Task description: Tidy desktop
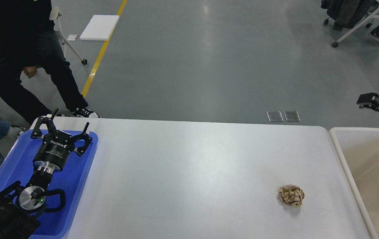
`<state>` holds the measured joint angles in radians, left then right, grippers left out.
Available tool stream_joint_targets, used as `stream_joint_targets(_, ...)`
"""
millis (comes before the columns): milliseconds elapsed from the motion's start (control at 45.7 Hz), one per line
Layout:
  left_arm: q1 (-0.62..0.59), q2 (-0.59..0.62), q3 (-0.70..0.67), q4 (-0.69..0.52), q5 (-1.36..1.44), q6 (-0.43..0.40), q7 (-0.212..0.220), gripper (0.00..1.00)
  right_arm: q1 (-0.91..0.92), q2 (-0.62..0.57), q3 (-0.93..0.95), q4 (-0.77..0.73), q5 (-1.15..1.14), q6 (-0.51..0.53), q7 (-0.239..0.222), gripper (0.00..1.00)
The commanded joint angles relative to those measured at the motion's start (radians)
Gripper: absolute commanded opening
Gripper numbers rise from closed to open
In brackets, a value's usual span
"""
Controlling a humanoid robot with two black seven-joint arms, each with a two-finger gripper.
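Left tool (71, 120) open above blue tray (83, 172); paper wad (291, 196) on desktop (189, 166).

A tray (80, 186) lies on the table (182, 166) at its left end, and the left pincer (71, 123) hangs over the tray's far part. A crumpled paper ball (291, 196) lies on the table toward its right end, well apart from the tray. A bin (337, 146) stands just beside the table's right edge. The right pincer (364, 100) sits behind the bin, off the table.
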<state>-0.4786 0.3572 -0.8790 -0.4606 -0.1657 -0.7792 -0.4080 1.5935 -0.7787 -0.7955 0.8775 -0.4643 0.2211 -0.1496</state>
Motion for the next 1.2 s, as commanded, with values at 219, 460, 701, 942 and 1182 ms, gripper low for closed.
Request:
stream_joint_targets(219,-0.001,0.0,0.0,0.0,0.0,0.0,0.0,0.99,0.371,0.071,-0.209,0.227,-0.002,0.305,0.001,1.0)
stream_joint_targets(460,0.0,-0.001,0.0,0.0,0.0,0.0,0.0,0.99,0.465,0.187,-0.234,0.278,0.0,0.492,0.001,1.0)
stream_joint_targets(701,0.0,0.0,0.0,0.0,0.0,0.001,0.0,0.99,0.589,0.197,-0.332,0.319,0.237,0.564,0.001,1.0)
stream_joint_targets(942,0.0,0.0,0.0,0.0,0.0,0.001,0.0,0.99,0.727,0.197,-0.384,0.465,0.283,0.564,-0.001,1.0)
stream_joint_targets(1182,0.002,0.0,0.0,0.0,0.0,0.001,0.0,0.99,0.637,0.237,-0.358,0.462,0.288,0.564,-0.002,1.0)
